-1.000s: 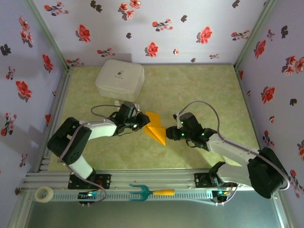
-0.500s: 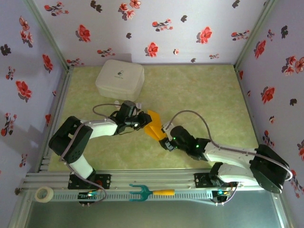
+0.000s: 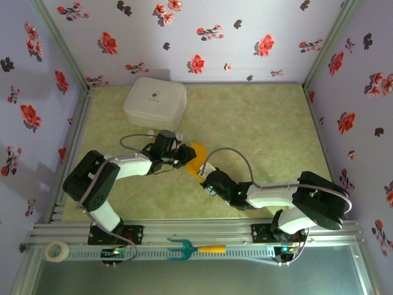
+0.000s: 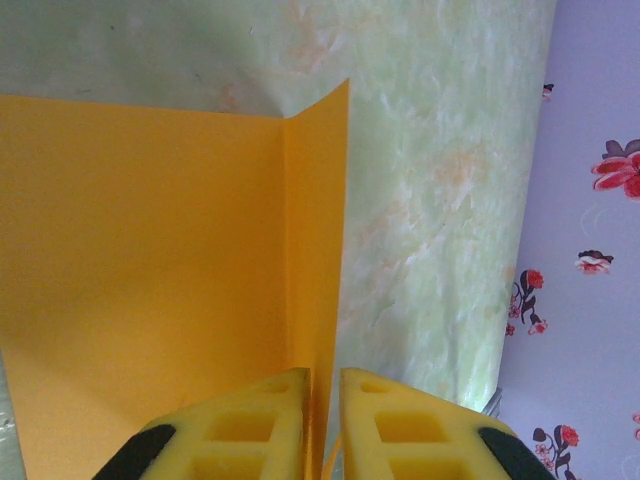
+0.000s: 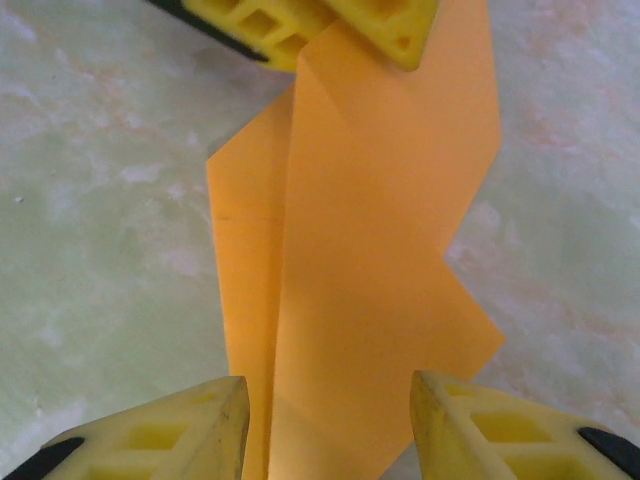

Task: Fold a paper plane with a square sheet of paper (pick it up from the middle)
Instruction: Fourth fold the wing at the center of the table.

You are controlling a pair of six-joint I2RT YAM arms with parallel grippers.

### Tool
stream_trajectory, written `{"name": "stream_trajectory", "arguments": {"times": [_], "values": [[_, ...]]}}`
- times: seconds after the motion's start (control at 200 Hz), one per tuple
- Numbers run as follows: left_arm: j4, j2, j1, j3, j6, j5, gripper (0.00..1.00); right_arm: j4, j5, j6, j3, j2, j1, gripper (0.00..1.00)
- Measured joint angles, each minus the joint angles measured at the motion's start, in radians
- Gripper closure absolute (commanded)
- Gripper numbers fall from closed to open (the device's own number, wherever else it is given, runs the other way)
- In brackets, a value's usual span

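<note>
Green table point(image 3: 264, 123), left claw point(image 4: 322, 385) pinching paper plane point(image 4: 150, 250), right claw point(image 5: 328, 390) open astride it.

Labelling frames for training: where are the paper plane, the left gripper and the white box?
paper plane point(image 5: 360, 250), right wrist view, middle of the folded sheet
left gripper point(image 4: 322, 385), left wrist view, between its fingertips
white box point(image 3: 155, 101), top external view, centre of its lid

Probably plastic box point(image 3: 155, 101) on green table point(image 3: 264, 123)
</note>
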Motion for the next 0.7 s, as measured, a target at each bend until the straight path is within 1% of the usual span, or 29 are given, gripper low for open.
{"name": "stream_trajectory", "arguments": {"times": [0.12, 0.31, 0.405, 0.49, 0.7], "values": [[0.0, 0.0, 0.0, 0.0, 0.0, 0.001, 0.84, 0.03, 0.027, 0.0, 0.002, 0.031, 0.0, 0.57], [0.0, 0.0, 0.0, 0.0, 0.0, 0.007, 0.84, 0.041, 0.032, 0.0, 0.008, 0.071, 0.0, 0.56], [0.0, 0.0, 0.0, 0.0, 0.0, 0.007, 0.85, 0.046, 0.033, 0.001, 0.008, 0.074, 0.0, 0.6], [0.0, 0.0, 0.0, 0.0, 0.0, 0.007, 0.85, 0.047, 0.037, 0.003, 0.008, 0.077, 0.0, 0.7], [0.0, 0.0, 0.0, 0.0, 0.0, 0.007, 0.85, 0.047, 0.039, 0.02, 0.008, 0.083, 0.0, 0.75]]}}
